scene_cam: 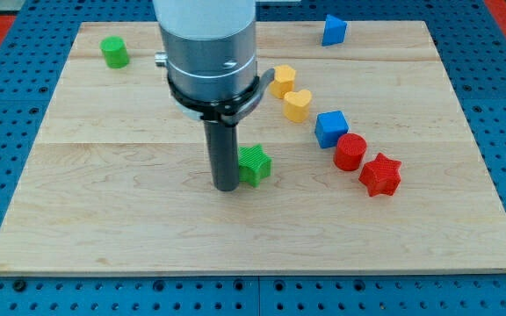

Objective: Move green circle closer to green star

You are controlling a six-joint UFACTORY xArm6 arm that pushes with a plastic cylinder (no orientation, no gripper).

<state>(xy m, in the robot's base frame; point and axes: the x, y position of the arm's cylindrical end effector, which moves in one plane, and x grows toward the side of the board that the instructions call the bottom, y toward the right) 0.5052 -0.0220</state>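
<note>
The green circle (114, 52) stands near the board's top left corner. The green star (256, 165) lies near the middle of the board. My tip (226, 186) rests on the board just left of the green star, touching or almost touching it. The green circle is far up and to the left of my tip. The arm's grey body hides part of the board above the rod.
A wooden board (104, 219) on a blue pegboard table. A blue block (333, 31) lies at the top right. A diagonal row runs right of the star: yellow block (283, 80), yellow heart (298, 104), blue cube (330, 128), red circle (350, 151), red star (380, 174).
</note>
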